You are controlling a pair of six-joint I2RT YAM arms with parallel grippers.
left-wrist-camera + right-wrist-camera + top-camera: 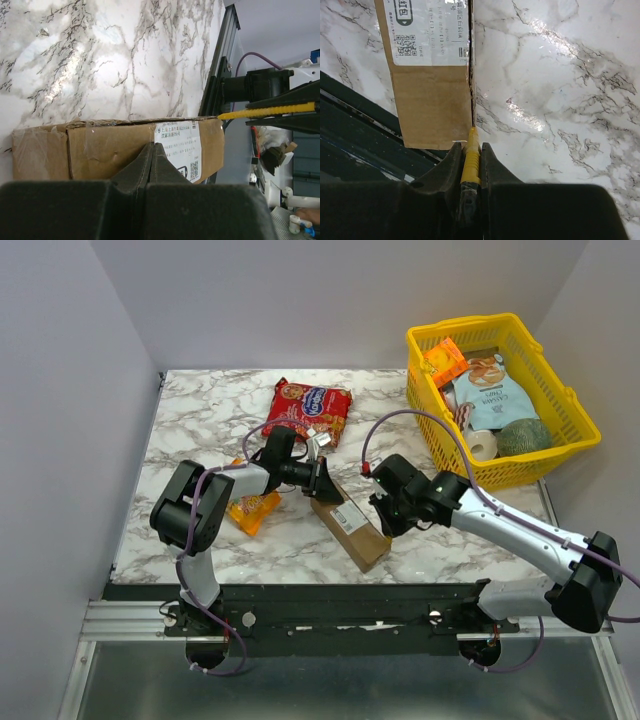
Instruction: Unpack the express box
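Note:
The express box (350,523), a brown carton with a white label, lies slantwise near the table's front edge. My left gripper (325,483) is shut and empty, its tips touching the box's far end; the left wrist view shows the closed tips (152,146) against the box (100,150) by the label. My right gripper (385,512) is shut on a yellow cutter (471,155) at the box's right side. In the right wrist view (469,146) the cutter's tip touches the seam at the box's (432,100) long edge. The cutter also shows in the left wrist view (270,111).
A yellow basket (575,405) with snacks stands at the back right. A red snack bag (308,410) lies at the back middle. An orange pack (252,510) lies under my left arm. The table's front edge and a black rail (330,595) are just below the box.

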